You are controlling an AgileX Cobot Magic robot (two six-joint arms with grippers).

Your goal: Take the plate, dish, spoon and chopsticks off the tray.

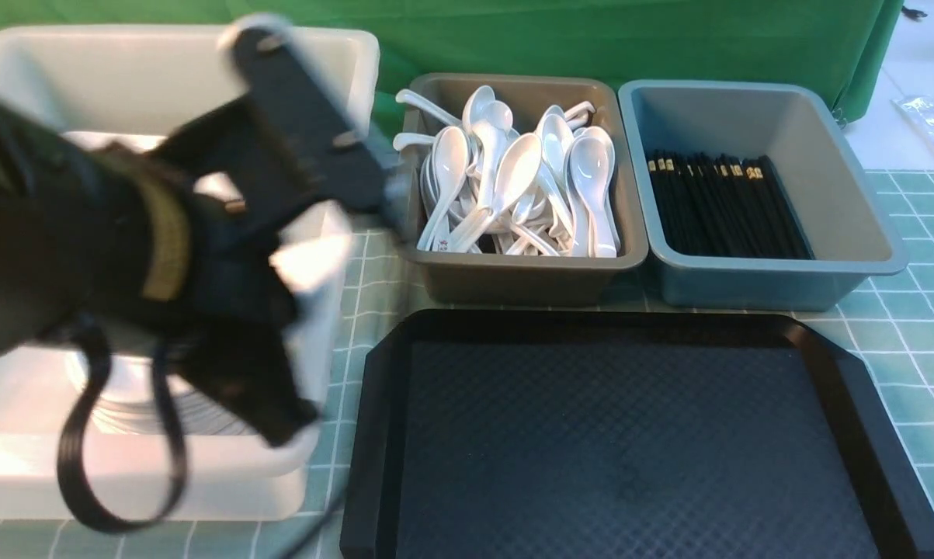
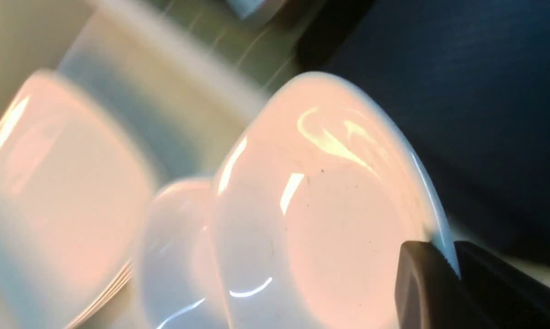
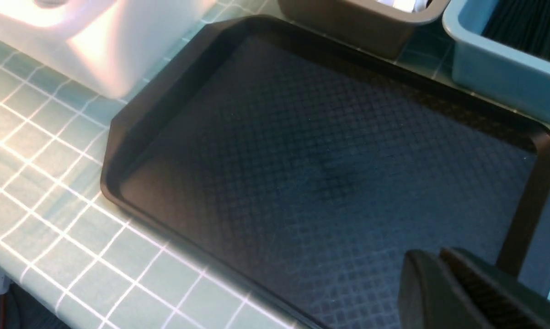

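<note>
The black tray [image 1: 622,326] has nothing on it; it also shows in the right wrist view [image 3: 133,137]. My left gripper [image 1: 296,287] is shut on the rim of a white dish [image 1: 315,252] and holds it tilted over the white bin. In the left wrist view the fingers [image 2: 448,260] pinch the dish's [image 2: 329,205] edge above stacked white plates [image 2: 50,183] and another small dish [image 2: 174,246]. My right gripper [image 3: 439,265] is shut and empty above the tray, out of the front view. White spoons [image 1: 513,186] and black chopsticks [image 1: 723,206] lie in bins.
A large white bin [image 1: 335,62] stands left of the tray with a stack of plates [image 1: 125,404] inside. A brown bin [image 1: 513,272] and a blue-grey bin [image 1: 847,233] stand behind the tray. A green cloth hangs at the back. The left arm is motion-blurred.
</note>
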